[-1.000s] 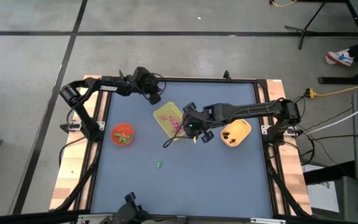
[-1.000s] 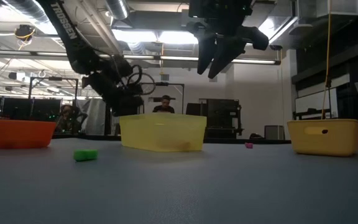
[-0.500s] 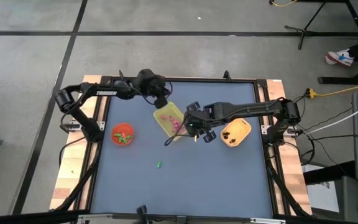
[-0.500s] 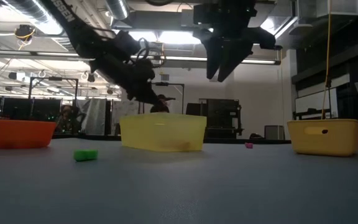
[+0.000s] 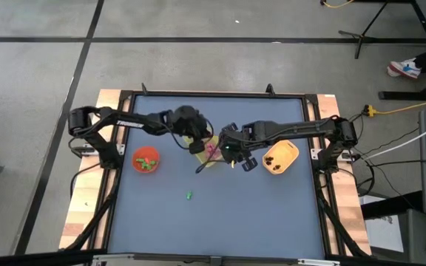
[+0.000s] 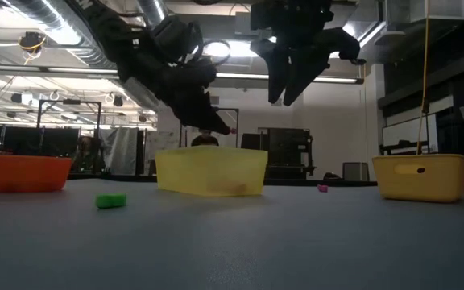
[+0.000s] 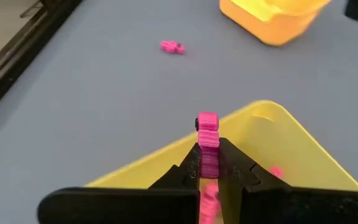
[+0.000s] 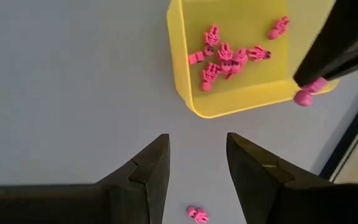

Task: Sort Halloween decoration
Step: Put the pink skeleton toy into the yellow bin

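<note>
My left gripper [image 5: 198,145] hangs over the yellow tray [image 5: 214,157], shut on a pink trinket [image 7: 207,123] that sticks out past its fingertips. The trinket also shows in the low view [image 6: 230,130]. The tray [image 8: 194,93] holds several pink trinkets [image 8: 225,59]. My right gripper [image 8: 197,167] hovers open just right of the tray, with bare table and one loose pink trinket [image 8: 196,214] under it. A green trinket [image 5: 188,195] lies on the table farther toward the near edge. My left gripper pinches the pink trinket's lower part [image 7: 208,148] between its two fingertips, while the trinket's other end juts out beyond them. The fingers slant downward from the table's left. The trinket is lifted clear, above the yellow tray's rim [image 7: 166,158].
An orange bowl [image 5: 146,159] with green pieces sits left of the tray. A yellow-orange bowl [image 5: 280,157] with dark pieces sits to the right. The table mat [image 5: 257,214] is bare toward its near edge. People and equipment show in the room behind [image 6: 208,138].
My left gripper has swung from near the far edge of the table toward the right and the near edge, staying shut on the pink trinket, and now hangs over the yellow tray. My right gripper has stayed in place, open.
</note>
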